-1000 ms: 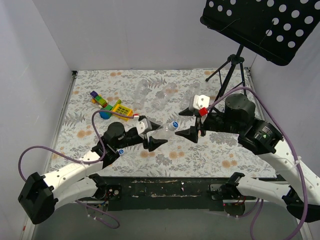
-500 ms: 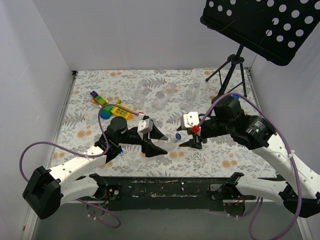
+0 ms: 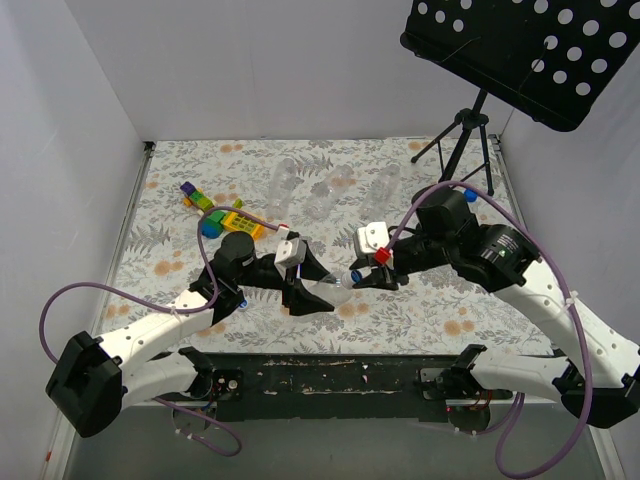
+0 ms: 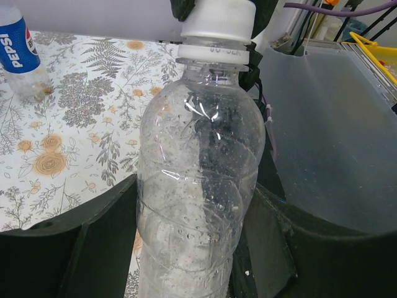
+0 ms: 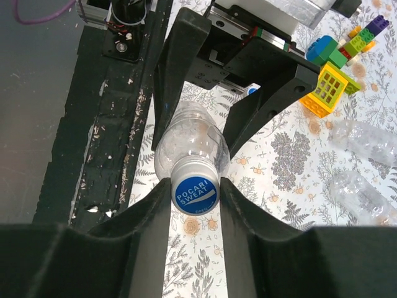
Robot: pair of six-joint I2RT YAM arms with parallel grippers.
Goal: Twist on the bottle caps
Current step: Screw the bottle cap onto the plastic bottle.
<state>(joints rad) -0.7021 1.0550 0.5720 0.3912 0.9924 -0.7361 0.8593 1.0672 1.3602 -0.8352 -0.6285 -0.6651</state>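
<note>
My left gripper is shut on the body of a clear bottle, which it holds off the table, neck pointing toward the right arm. A bottle cap, white-sided with a blue printed top, sits on that neck. My right gripper is shut on this cap, one finger touching each side. In the top view the cap sits between the two grippers. Three more clear bottles lie at the back of the table. A small blue cap lies beside the left arm.
Colourful toy blocks lie at the left back. A black tripod stand with a perforated tray is at the back right. A Pepsi-labelled bottle stands on the floral table cover. The black near edge runs below the held bottle.
The right gripper moved down onto the cap and went from open to shut on it. The left arm shifted the bottle slightly nearer.
</note>
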